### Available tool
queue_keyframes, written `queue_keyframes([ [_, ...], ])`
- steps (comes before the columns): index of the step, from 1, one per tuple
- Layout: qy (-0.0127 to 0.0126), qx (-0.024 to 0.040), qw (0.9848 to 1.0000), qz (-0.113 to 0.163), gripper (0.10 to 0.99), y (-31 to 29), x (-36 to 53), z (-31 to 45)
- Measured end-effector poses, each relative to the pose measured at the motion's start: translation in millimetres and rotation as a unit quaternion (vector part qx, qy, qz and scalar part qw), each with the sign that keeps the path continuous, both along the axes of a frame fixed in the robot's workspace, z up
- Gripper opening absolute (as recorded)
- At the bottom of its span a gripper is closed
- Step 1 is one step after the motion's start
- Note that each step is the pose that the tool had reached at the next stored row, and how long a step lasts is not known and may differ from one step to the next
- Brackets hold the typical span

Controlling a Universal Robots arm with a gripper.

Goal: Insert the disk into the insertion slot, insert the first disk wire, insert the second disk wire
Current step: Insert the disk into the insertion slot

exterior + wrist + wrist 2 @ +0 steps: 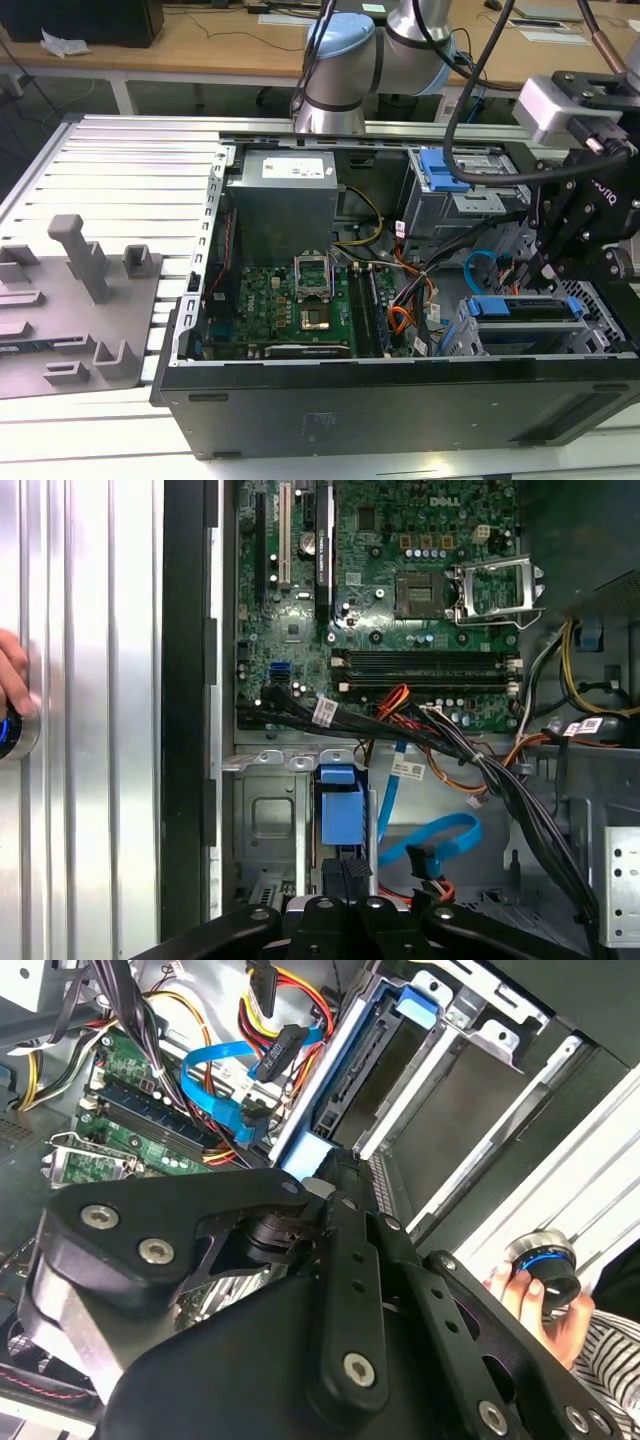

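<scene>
Gripper [345, 866] jaws pinched together, arm angled down, tips at disk [340, 816] in insertion slot [262, 822].

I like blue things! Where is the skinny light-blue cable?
The light-blue cable curls inside the computer case, toward the exterior view's right, between the motherboard and the blue-framed disk.

One open computer case [400, 400], with one motherboard [290, 300] and one power supply [285, 200]. Two grey cages – one insertion slot [605, 320], one latch cage [480, 205] bearing one blue latch [440, 170]. One disk [525, 308], one light-blue data cable [445, 830]. One hand [520, 1300], one knob [545, 1265]. One grey fixture tray [70, 300], one slatted desk [130, 170].
</scene>
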State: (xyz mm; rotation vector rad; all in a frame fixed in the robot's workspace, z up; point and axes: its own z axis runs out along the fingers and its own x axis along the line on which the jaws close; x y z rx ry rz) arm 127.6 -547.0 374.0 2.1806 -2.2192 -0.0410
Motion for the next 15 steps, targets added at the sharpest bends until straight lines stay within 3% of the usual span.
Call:
queue_keyframes([
  [9, 0.0, -0.0001, 1.0, 0.0, 0.106, 0.0, 5.2, -10.6],
  [15, 0.0, 0.0, 1.0, 0.0, 0.106, 0.0, 5.4, -11.0],
])
